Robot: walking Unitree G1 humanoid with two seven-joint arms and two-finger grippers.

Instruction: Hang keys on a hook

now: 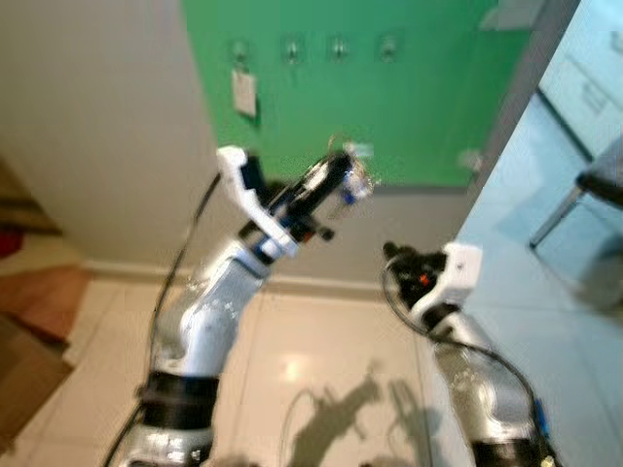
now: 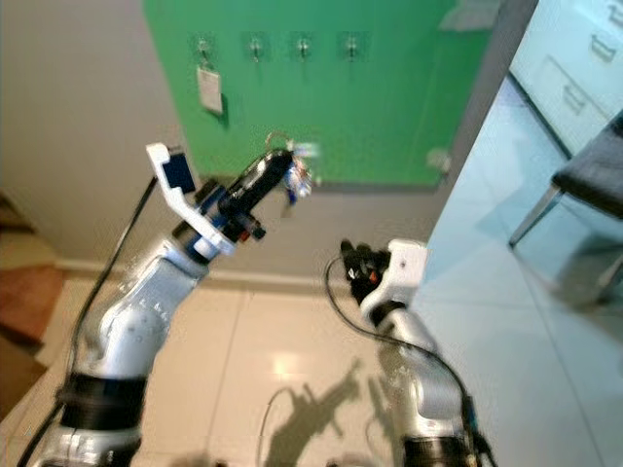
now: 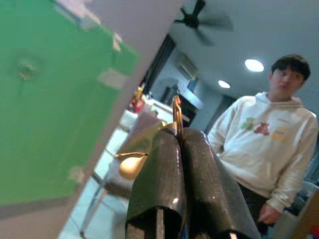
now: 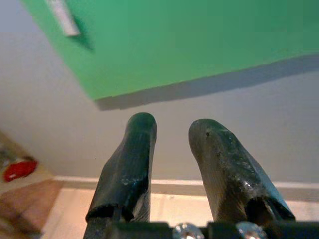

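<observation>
A green panel (image 1: 389, 107) on the grey wall carries a row of several hooks (image 1: 338, 47) near its top. A white tag (image 1: 244, 93) hangs from the leftmost hook. My left gripper (image 1: 343, 175) is raised in front of the panel, below the hooks, shut on a bunch of keys (image 1: 358, 185) that sticks out past its tip. In the left wrist view a thin golden metal piece (image 3: 176, 112) shows pinched between the shut fingers (image 3: 159, 174). My right gripper (image 1: 394, 255) is held lower, at the right, open with nothing between its fingers (image 4: 127, 164).
A person in a white hoodie (image 3: 269, 139) stands off to the side in the left wrist view. A chair (image 1: 584, 185) stands at the right on the pale floor, with white cabinets (image 1: 594, 78) behind it. A brown box (image 1: 24, 375) lies at the left.
</observation>
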